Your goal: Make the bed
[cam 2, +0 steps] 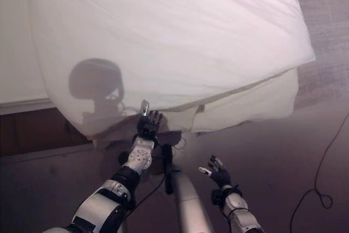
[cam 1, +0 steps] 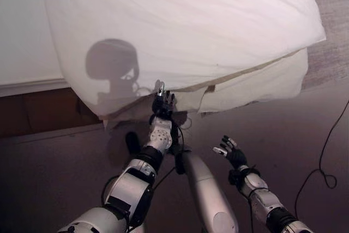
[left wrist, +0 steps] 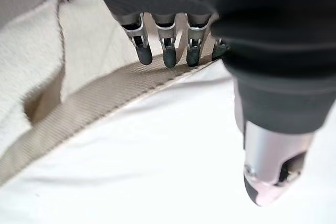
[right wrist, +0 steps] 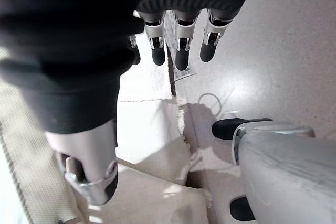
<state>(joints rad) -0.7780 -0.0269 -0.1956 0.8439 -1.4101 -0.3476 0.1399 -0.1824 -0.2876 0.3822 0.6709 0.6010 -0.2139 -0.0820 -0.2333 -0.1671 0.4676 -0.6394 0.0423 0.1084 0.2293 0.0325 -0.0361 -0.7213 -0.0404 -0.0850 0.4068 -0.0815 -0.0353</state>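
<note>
The left hand (cam 1: pixel 162 103) reaches the duvet (cam 1: pixel 180 25) edge at 12 o'clock, fingers (left wrist: pixel 168 51) straight on its tan trim (left wrist: pixel 94 103). The right hand (cam 1: pixel 233 154) hovers relaxed, empty, over the floor (cam 1: pixel 283 135) at 4 o'clock.

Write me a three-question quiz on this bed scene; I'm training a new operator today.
1. True or false: the left hand reaches the white duvet at its tan-trimmed edge.
2. Which hand hangs over the floor, touching nothing?
3. The right hand's fingers are: A) relaxed and open, B) curled round cloth.

Key: 1 true; 2 the right hand; 3 A.
</note>
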